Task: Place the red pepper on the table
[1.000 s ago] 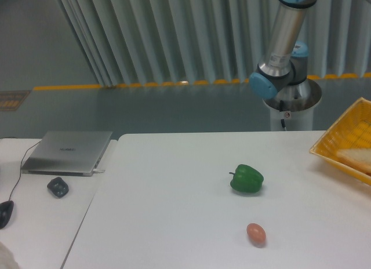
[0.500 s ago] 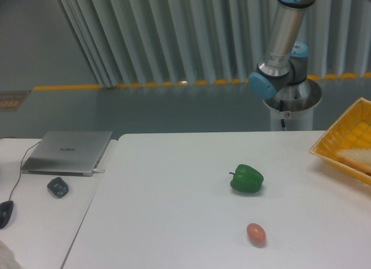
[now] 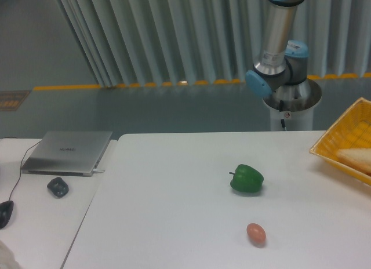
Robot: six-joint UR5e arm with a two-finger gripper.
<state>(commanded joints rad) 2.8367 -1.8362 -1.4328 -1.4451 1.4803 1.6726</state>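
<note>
**Operator:** Which way does the red pepper lie from the gripper right now?

**Observer:** You can't read that from this view. The glossy red bell pepper is nowhere in sight, and the gripper is out of frame too. All you have of the robot is the silver-and-blue arm segment (image 3: 277, 46) rising past the top edge behind the large plain white table (image 3: 174, 193), so whether the fingers are spread, pressed together or pinching something is not shown.

**Operator:** So what is on the table?

**Observer:** A glossy green bell pepper (image 3: 247, 178) near the middle, and a small pinkish-brown egg-shaped thing (image 3: 255, 233) nearer the camera, the two well apart. At the right edge you have a yellow wicker basket (image 3: 342, 142) with something pale lying in it (too cropped to name). Off to the left, on the adjoining desk, sit a closed grey laptop (image 3: 67, 151) and a small dark lump (image 3: 57, 186).

**Operator:** Then where should I expect the pepper?

**Observer:** My guess is it is either held above the frame or hidden in the basket's cropped part. The table has plenty of bare surface left of the green pepper, so aim your placement there.
</note>
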